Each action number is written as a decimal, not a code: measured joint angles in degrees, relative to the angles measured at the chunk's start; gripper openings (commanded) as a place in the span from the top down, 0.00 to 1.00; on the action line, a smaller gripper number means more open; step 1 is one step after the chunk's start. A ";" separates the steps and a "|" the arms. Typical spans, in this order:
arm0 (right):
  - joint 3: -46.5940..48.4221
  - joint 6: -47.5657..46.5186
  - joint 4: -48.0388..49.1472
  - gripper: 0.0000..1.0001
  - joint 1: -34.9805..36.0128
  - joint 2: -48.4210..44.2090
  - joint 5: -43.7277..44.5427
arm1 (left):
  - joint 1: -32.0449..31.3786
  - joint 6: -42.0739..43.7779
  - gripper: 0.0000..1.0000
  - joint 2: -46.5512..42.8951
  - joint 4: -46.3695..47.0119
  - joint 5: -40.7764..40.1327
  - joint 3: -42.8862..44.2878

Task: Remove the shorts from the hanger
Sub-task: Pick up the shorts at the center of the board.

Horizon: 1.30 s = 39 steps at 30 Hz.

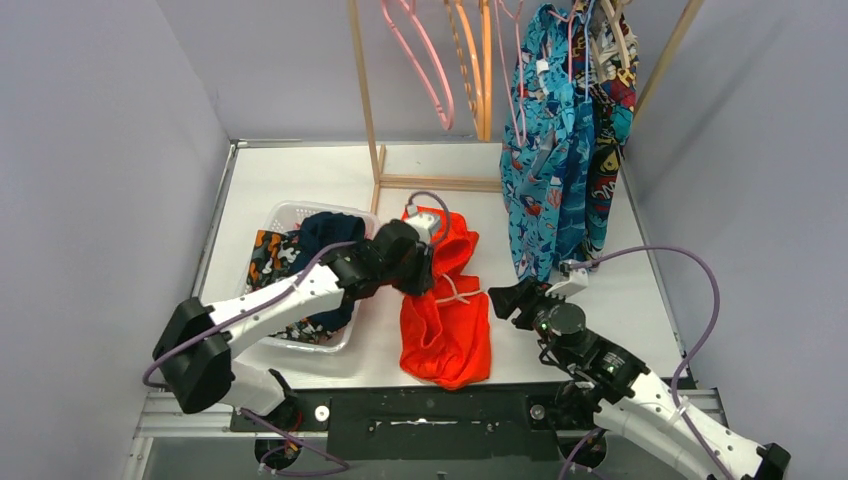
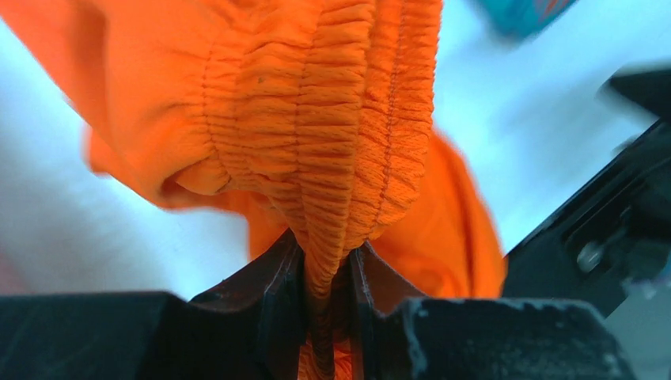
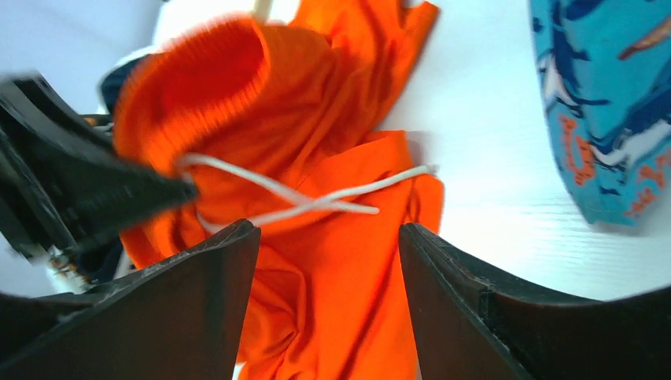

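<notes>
The left tool (image 2: 324,267) is clamped on the ribbed waistband of one pair of plain orange-red fabric shorts (image 1: 447,330), which lies crumpled on the white table (image 1: 290,175). It lies just right of one white plastic basket (image 1: 283,211) holding two pairs: black shorts with orange-white print (image 1: 267,256) and navy shorts (image 1: 325,230). The right tool (image 3: 328,253) gapes wide, empty, near the orange-red pair. Teal-blue patterned shorts (image 1: 540,150) and multicolour comic-print shorts (image 1: 607,170) hang on one wooden rack (image 1: 366,90).
</notes>
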 measured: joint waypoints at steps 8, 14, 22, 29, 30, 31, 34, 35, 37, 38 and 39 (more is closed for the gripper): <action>3.91 1.95 -4.70 0.26 0.00 9.92 5.75 | -8.92 -3.26 0.30 9.29 1.36 4.35 -12.26; 4.59 4.83 -6.27 0.23 -0.04 13.11 10.16 | -10.23 -4.52 0.20 11.93 1.70 0.72 -9.16; 3.43 8.98 -8.39 0.21 -1.07 12.59 12.28 | -12.39 -6.05 0.13 12.55 2.32 -7.50 -4.31; -0.96 10.25 -9.20 0.20 -4.98 8.11 11.93 | -13.84 -6.45 0.13 18.12 2.32 -9.77 -2.16; -1.38 10.19 -9.20 0.20 -5.92 7.45 11.61 | -14.43 -6.43 0.13 20.00 2.01 -10.45 -1.25; -1.62 10.01 -9.14 0.20 -6.78 7.04 11.28 | -15.19 -6.43 0.13 22.01 1.40 -11.28 -0.11; -1.70 9.11 -8.79 0.19 -8.52 6.64 10.73 | -17.84 -6.78 0.16 26.60 -1.01 -14.99 4.35; -1.70 8.76 -8.70 0.19 -8.90 6.54 10.69 | -18.47 -7.26 0.23 27.47 -1.03 -15.78 5.18; -1.70 8.00 -8.52 0.19 -9.49 6.36 10.45 | -19.69 -8.96 0.45 28.87 -1.09 -17.73 6.62; -1.70 7.45 -8.39 0.19 -9.60 6.34 10.32 | -20.00 -9.99 0.54 29.27 -1.09 -18.53 6.95; -1.70 6.99 -8.35 0.19 -9.88 6.36 10.16 | -20.31 -10.99 0.64 29.51 -1.01 -19.37 7.13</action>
